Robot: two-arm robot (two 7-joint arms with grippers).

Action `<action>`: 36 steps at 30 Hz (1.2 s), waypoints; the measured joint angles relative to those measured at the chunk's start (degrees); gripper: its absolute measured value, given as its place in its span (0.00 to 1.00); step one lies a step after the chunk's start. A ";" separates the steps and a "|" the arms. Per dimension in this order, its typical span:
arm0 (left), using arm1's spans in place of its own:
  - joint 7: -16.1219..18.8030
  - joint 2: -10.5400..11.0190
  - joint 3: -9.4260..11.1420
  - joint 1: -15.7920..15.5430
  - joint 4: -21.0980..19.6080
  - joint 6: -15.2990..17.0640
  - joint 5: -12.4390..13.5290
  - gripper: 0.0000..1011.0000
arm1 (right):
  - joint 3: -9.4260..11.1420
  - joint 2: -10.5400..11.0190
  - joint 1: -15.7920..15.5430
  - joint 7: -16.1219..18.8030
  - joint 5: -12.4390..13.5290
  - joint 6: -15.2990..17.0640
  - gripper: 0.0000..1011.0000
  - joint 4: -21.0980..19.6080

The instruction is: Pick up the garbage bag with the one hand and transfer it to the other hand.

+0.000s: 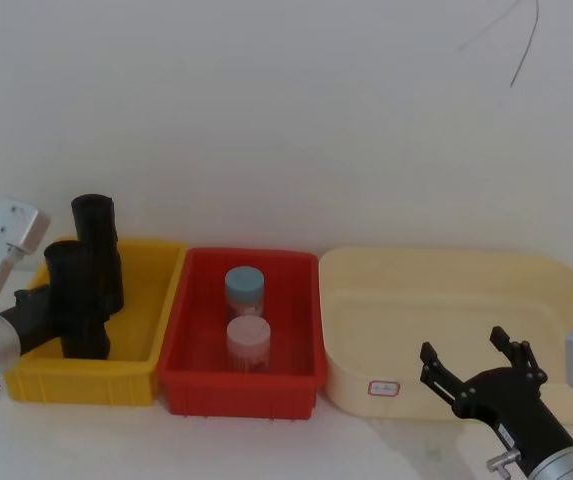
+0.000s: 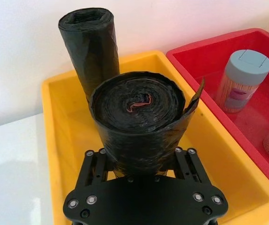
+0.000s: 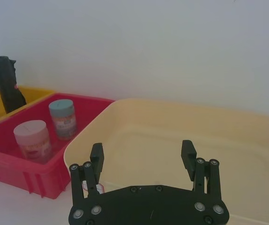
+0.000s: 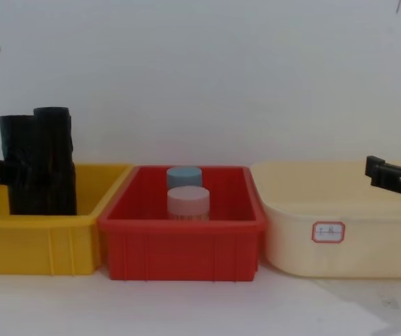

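Observation:
The garbage bag (image 1: 78, 290) is a thick, crinkly black roll standing upright in the yellow bin (image 1: 76, 378). In the left wrist view its coiled top (image 2: 139, 105) faces the camera. My left gripper (image 1: 61, 312), with a green light on its wrist, reaches in from the left. Its two fingers (image 2: 96, 161) are closing around opposite sides of the roll, but it is not yet shut on it. The bin wall hides the roll's base in the chest view (image 4: 18, 164). My right gripper (image 1: 471, 365) hangs open with nothing in it, over the front edge of the cream tub (image 1: 446, 262).
A slimmer, smoother black roll (image 1: 96, 235) stands just behind the garbage bag in the same bin. The red bin (image 1: 178, 355) in the middle holds a blue-lidded jar (image 1: 245, 288) and a pink-lidded jar (image 1: 248, 340). A white wall lies close behind.

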 joint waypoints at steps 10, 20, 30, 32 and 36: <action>-0.04 -0.14 0.18 -0.34 0.32 0.10 0.13 0.49 | 0.00 -0.01 0.08 0.05 0.00 0.01 1.00 0.05; -0.04 -0.19 0.27 -0.49 0.46 0.15 0.20 0.44 | -0.90 0.16 2.37 2.95 0.47 1.45 1.00 1.42; -0.03 -0.23 0.32 -0.56 0.52 0.18 0.25 0.43 | -4.37 -0.38 8.38 8.16 0.86 5.89 1.00 4.49; -0.03 -0.24 0.32 -0.57 0.53 0.19 0.25 0.43 | -5.37 -0.70 10.02 9.25 0.73 7.04 1.00 5.17; -0.03 -0.24 0.32 -0.59 0.55 0.18 0.25 0.43 | -7.11 -1.31 12.70 10.54 0.27 8.85 1.00 6.36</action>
